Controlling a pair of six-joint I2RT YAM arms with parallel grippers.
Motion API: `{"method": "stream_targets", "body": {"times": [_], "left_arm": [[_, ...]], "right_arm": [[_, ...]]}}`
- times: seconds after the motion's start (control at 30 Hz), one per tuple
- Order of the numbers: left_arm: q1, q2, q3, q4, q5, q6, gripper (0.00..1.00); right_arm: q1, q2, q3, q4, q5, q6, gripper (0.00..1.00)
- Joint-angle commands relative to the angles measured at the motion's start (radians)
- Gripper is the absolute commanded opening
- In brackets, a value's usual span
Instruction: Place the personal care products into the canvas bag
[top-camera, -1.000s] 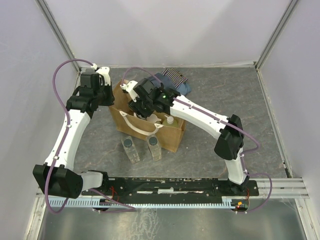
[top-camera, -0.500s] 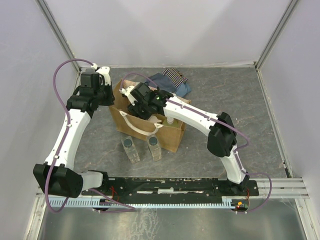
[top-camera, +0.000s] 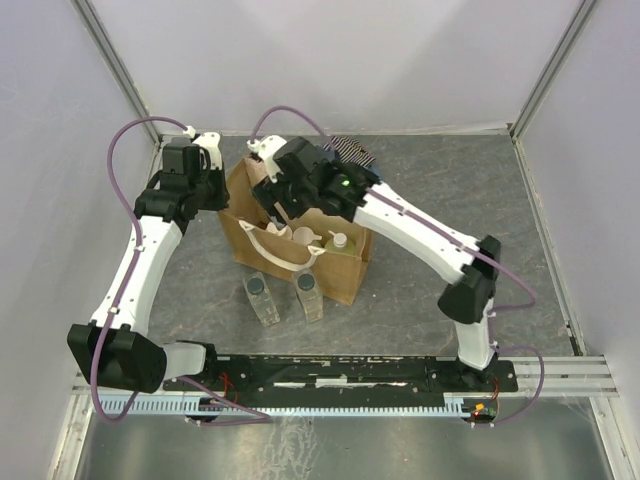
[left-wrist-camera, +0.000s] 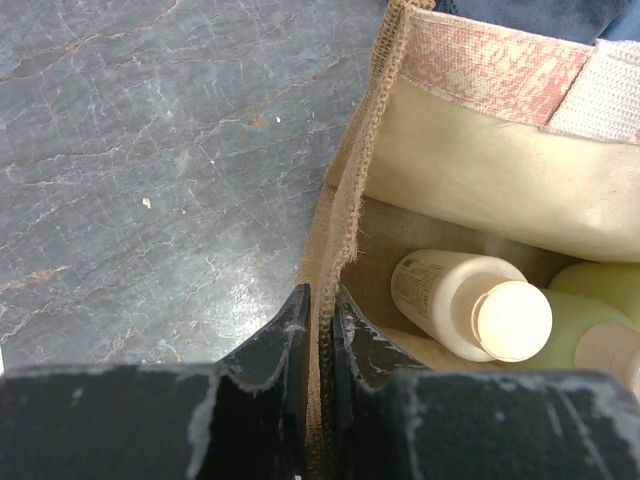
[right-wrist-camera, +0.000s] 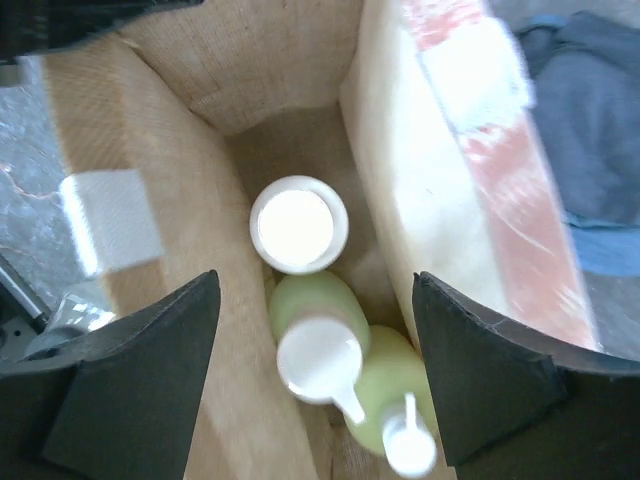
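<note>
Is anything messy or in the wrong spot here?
Nothing is spilled or broken. Two clear bottles with dark caps sit on the table just outside the canvas bag, while the cream jar and both yellow-green bottles are inside it. The left gripper pinches the bag's rim.

Jar (right-wrist-camera: 298, 224) and two green bottles (right-wrist-camera: 310, 298) inside tan canvas bag (top-camera: 340, 275); two clear bottles (top-camera: 262, 300) outside.

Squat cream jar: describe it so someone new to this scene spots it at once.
On the grey table, find the tan-brown canvas bag with cream loop handles and look into its open top. Three containers sit in a row inside. The squat cream jar ends that row; unlike the two spout-topped pale yellow-green bottles beside it, it has a flat, round, whitish lid.
</note>
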Motion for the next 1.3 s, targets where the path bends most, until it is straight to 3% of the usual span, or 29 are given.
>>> {"method": "stream_targets", "body": {"times": [0.0, 0.23, 0.63, 0.9, 1.27], "left_arm": [[0.002, 0.002, 0.041, 0.054, 0.001, 0.006, 0.17], [0.003, 0.018, 0.056, 0.041, 0.000, 0.021, 0.18], [0.003, 0.019, 0.049, 0.041, 0.039, 0.019, 0.17], [0.002, 0.016, 0.038, 0.054, 0.054, 0.016, 0.16], [0.003, 0.003, 0.029, 0.054, 0.038, 0.017, 0.17]], "right_arm": [[0.019, -0.221, 0.018, -0.052, 0.093, 0.024, 0.86], [0.165, -0.284, 0.017, -0.285, 0.264, 0.022, 0.86], [0.374, -0.300, -0.090, -0.365, 0.290, 0.238, 0.85], [0.384, -0.313, -0.215, -0.285, 0.232, 0.341, 0.85], [0.317, -0.263, -0.306, -0.248, 0.201, 0.338, 0.83]]}}
